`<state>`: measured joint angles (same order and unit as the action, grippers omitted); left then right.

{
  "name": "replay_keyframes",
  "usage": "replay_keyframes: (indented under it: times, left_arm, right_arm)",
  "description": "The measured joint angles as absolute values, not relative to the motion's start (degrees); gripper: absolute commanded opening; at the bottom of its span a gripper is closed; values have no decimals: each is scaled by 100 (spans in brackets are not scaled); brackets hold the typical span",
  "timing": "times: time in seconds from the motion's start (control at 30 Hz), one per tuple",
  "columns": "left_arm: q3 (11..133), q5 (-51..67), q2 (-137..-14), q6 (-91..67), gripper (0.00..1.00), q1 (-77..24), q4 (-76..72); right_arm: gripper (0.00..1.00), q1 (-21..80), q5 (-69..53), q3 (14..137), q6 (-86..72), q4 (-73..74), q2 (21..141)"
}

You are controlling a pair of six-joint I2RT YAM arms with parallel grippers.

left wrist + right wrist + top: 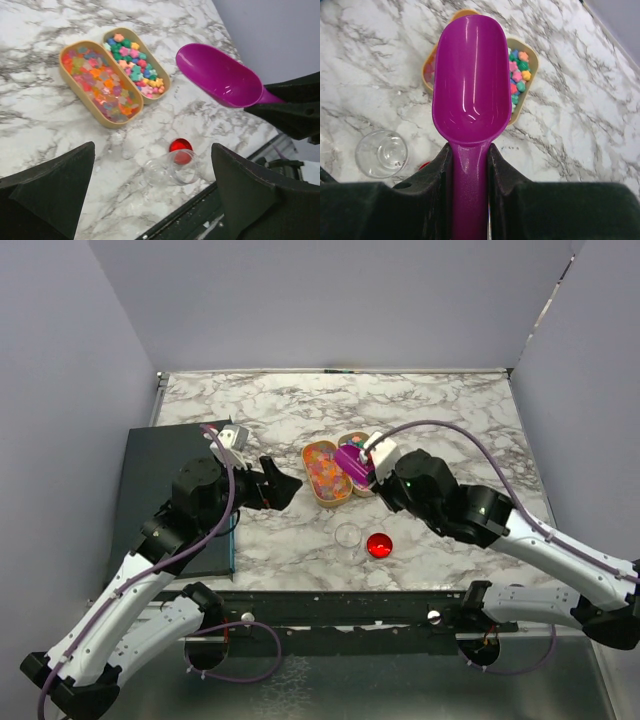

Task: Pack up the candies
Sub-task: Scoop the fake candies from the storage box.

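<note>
The right gripper [470,170] squeezes the purple scoop [470,75] by its handle. The empty scoop points straight ahead, above the candies [518,75] in their trays [535,59]. The left gripper [152,150] is wide open, holding nothing.

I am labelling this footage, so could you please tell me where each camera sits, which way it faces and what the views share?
Top external: above and behind the robot, looking down on the table; left arm and right arm show.
Left wrist: on the left arm, facing down past its spread fingers at the candies, jar, red lid and purple scoop.
Right wrist: on the right arm, looking along the scoop clamped in its fingers.
Shared: all three show the scoop, candies and jar.
</note>
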<state>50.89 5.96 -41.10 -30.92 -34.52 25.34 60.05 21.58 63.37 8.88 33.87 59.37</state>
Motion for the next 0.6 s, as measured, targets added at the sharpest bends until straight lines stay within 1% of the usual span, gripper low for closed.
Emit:
replay_keyframes:
  times: [0.13, 0.37, 0.4, 0.6]
  left_arm:
    - [5087, 134, -4082, -2770, 99, -3452, 2569]
    - [4866, -565, -3892, -2359, 99, -3452, 2512]
    - [4698, -746, -3798, -2257, 99, -3452, 2453]
    - [4466, -827, -3686, -2110, 99, -3452, 2338]
  right_arm:
    - [1, 5524, 2134, 6812, 622, 3804, 6486]
    - [1, 5017, 1896, 7526, 185, 4670, 7349]
    - [1, 4735, 1715, 7725, -38, 5074, 7616]
    - [1, 4246, 1308, 8259, -305, 5714, 8191]
